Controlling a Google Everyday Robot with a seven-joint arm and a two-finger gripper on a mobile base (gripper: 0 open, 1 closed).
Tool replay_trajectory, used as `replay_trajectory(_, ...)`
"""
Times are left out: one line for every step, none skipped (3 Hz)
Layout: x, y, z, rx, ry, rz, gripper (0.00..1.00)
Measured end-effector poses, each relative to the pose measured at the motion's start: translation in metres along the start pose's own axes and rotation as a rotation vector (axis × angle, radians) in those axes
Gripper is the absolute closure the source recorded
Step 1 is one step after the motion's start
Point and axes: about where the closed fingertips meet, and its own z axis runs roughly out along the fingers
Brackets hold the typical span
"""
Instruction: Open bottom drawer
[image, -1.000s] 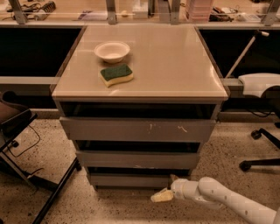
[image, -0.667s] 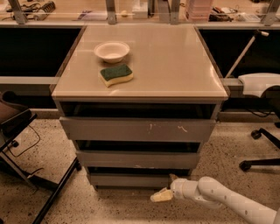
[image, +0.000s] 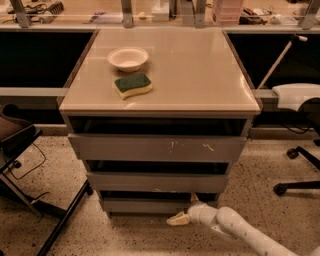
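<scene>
The bench has a smooth, glossy beige top with squared edges. On it sit one round, shallow white bowl and, just at its 6 o'clock, one wavy-edged sponge with a rough green scouring face over a yellow foam layer.

Below are three flat, handleless grey drawers, each stepped out slightly. The top drawer bears white scratches, the middle drawer is plainer, and the bottom drawer is the lowest, at 6 o'clock in the view, just above the speckled terrazzo floor.

The single claw, pale and rubbery on a rounded white arm, sits at the bottom drawer's 4 o'clock, at its lower right edge. It is open.
</scene>
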Motion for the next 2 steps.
replay_trajectory(-0.0075, 0.0063, 0.0095, -0.005, -0.021, -0.052, 0.0)
replay_trajectory(0.0, 0.0102, 0.0188, 0.015, -0.009, -0.11, 0.0)
